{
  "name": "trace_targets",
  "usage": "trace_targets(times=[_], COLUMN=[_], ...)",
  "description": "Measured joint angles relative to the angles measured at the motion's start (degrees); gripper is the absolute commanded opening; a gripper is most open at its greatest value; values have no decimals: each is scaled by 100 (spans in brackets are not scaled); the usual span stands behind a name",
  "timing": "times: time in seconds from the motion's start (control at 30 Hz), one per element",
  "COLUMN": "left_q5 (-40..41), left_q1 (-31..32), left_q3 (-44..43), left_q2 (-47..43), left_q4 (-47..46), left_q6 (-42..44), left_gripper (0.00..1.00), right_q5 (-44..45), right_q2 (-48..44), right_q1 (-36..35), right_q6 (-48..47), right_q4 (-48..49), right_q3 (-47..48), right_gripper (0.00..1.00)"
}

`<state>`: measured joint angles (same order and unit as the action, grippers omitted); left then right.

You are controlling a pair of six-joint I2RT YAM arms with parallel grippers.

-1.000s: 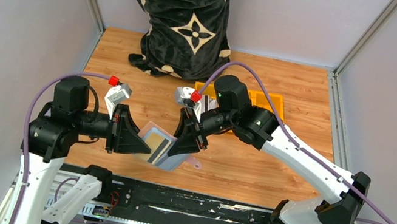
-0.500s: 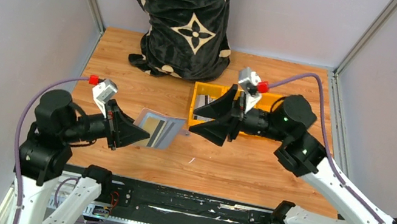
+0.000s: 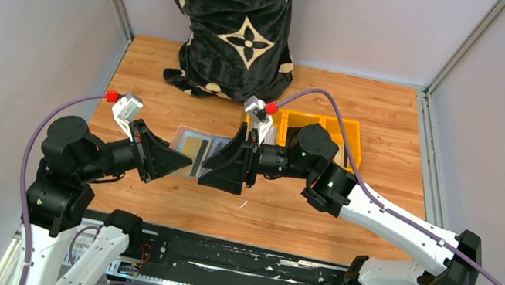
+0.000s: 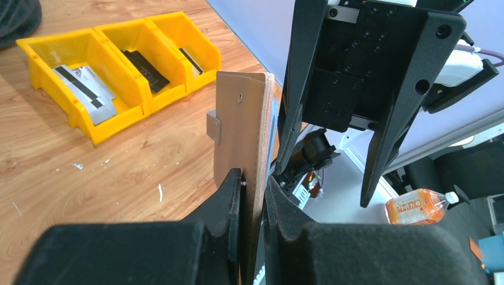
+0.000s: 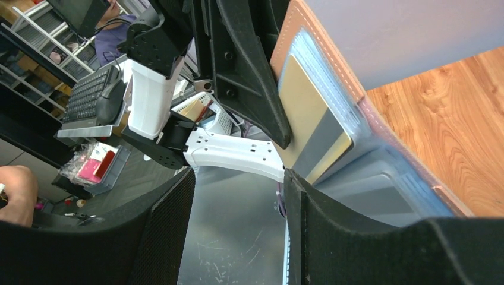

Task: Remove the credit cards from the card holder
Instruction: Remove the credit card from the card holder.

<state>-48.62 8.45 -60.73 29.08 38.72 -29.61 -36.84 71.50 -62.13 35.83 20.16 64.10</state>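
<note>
My left gripper (image 3: pixel 183 162) is shut on the brown card holder (image 3: pixel 188 136) and holds it open above the table. In the left wrist view the card holder (image 4: pixel 238 130) stands edge-on between the fingers (image 4: pixel 229 193). A gold-tan credit card (image 5: pixel 309 119) with a grey stripe sits in the holder's (image 5: pixel 297 24) greyish pocket; it also shows from above (image 3: pixel 193 148). My right gripper (image 3: pixel 217 170) is open and empty, close in front of the holder. In the right wrist view the right gripper (image 5: pixel 238 178) has the card just outside its right finger, not between the jaws.
A yellow three-compartment bin (image 3: pixel 354 138) stands behind the right arm; in the left wrist view the bin (image 4: pixel 113 127) holds a grey-white card (image 4: pixel 83 83) and dark items. A black patterned cloth (image 3: pixel 239 22) stands at the table's back.
My right gripper has come back from the yellow bin to the card holder, now open. My left gripper has raised and turned the holder a little.
</note>
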Motion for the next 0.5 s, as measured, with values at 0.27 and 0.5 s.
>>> trace_targets(times=[0.27,0.5], left_q5=[-76,-157], left_q1=[0,0], left_q3=[0,-17], left_q2=[46,83], left_q4=[-7,-7], left_q6=[-87,-105], left_gripper=[0,0], right_q5=[57,122], right_q2=[2,13], right_q1=[35,260], right_q6=[109,216], right_q4=[72,61], right_q3=[0,-72], right_gripper=[59,58])
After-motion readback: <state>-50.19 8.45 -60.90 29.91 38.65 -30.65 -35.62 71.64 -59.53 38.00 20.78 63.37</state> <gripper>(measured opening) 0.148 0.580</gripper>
